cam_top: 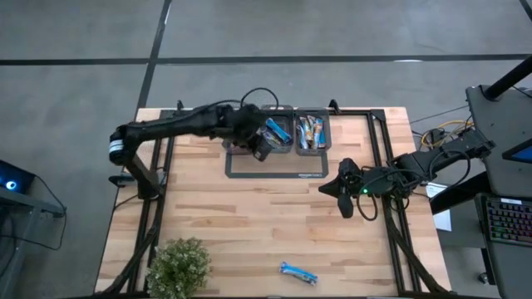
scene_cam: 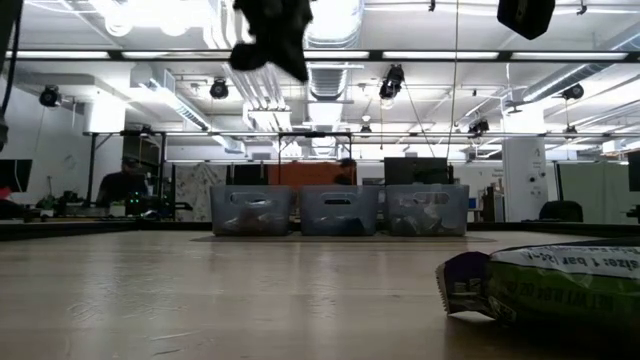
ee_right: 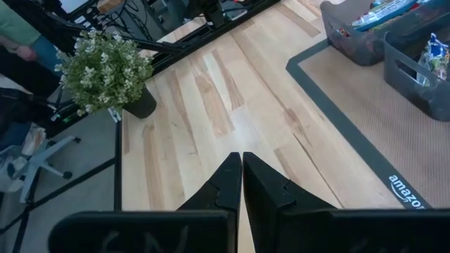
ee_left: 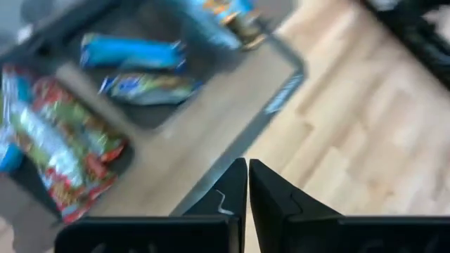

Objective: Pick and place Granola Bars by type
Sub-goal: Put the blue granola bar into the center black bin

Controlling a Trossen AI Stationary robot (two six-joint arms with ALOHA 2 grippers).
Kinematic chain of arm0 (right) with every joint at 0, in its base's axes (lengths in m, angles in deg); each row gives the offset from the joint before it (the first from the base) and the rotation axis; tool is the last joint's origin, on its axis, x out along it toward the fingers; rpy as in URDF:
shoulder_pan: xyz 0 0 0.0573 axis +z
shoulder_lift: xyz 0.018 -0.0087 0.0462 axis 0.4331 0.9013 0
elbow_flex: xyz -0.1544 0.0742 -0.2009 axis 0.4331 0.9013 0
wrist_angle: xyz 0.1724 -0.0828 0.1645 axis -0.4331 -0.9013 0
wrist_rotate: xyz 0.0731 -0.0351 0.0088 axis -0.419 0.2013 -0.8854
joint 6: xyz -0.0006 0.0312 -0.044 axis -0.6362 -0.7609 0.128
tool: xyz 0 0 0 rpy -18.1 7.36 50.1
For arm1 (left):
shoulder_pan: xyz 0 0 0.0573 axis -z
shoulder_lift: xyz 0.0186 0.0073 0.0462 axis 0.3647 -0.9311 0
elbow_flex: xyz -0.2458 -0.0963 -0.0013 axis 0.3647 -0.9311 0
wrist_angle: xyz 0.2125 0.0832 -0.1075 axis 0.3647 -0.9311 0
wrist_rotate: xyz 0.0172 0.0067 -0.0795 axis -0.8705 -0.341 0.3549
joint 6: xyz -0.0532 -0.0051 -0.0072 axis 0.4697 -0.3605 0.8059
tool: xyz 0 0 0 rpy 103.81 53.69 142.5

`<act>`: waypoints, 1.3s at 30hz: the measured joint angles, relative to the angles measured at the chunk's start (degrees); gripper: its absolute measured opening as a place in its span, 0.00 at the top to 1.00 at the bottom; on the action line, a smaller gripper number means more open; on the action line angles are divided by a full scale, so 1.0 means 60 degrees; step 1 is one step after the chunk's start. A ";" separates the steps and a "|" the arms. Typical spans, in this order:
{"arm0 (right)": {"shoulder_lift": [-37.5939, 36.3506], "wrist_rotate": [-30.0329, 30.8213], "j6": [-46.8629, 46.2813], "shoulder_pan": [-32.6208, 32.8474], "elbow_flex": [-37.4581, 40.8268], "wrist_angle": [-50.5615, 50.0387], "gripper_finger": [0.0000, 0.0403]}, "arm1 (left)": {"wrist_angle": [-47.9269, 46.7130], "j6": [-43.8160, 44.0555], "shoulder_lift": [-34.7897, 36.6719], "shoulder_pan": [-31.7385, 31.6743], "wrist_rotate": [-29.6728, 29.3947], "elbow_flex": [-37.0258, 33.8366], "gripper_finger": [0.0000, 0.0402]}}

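The granola bars lie in clear bins at the table's far middle. Blue ones (cam_top: 277,131) fill the middle bin and multicoloured ones (cam_top: 311,133) the right bin. In the left wrist view I see blue bars (ee_left: 133,53) and red-green wrappers (ee_left: 63,147) in neighbouring bins. One blue bar (cam_top: 298,272) lies flat on the table near the front edge and looms close in the low view (scene_cam: 560,285). My left gripper (cam_top: 262,149) hangs shut and empty above the bins' near side (ee_left: 247,186). My right gripper (cam_top: 345,203) waits shut above the table's right part (ee_right: 241,176).
The three bins (scene_cam: 340,210) stand on a dark-edged mat (cam_top: 274,170). A potted leafy plant (cam_top: 179,266) stands at the near left corner. Bare wood lies between the mat and the front edge. A person's green sleeve (ee_right: 21,28) shows beyond the table.
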 joint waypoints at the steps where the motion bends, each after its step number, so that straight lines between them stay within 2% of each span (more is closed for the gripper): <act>1: 0.0000 -0.0018 0.0000 0.0000 0.0000 -0.0002 0.98 | 0.0121 -0.0156 0.0152 0.0260 -0.0157 0.0000 1.00; 4: -0.0004 -0.0071 0.0000 0.0000 0.0000 0.0004 0.98 | 0.0776 -0.0716 0.0491 0.1046 -0.0579 0.0000 1.00; 11: -0.0004 -0.0755 -0.0004 0.0004 0.0000 0.0058 0.98 | 0.2088 -0.1749 0.0816 0.2752 -0.0808 -0.0105 1.00; 18: -0.0004 -0.0916 -0.0182 0.0007 0.0000 0.0131 0.98 | 0.4446 -0.1993 0.1351 0.4056 -0.1594 -0.1528 1.00; 21: -0.0004 -0.0923 -0.0182 0.0007 0.0000 0.0211 0.98 | 0.5542 -0.2068 0.1734 0.4319 -0.1598 -0.2315 1.00; 31: 0.0044 -0.1189 -0.0460 0.0216 0.0000 0.0741 0.98 | 0.7083 -0.1910 0.3937 0.4501 -0.1703 -0.5159 1.00; 39: 0.1072 -0.1340 -0.0482 0.0668 -0.0569 0.1102 0.98 | 0.7742 -0.2111 0.5319 0.4502 -0.1736 -0.6686 1.00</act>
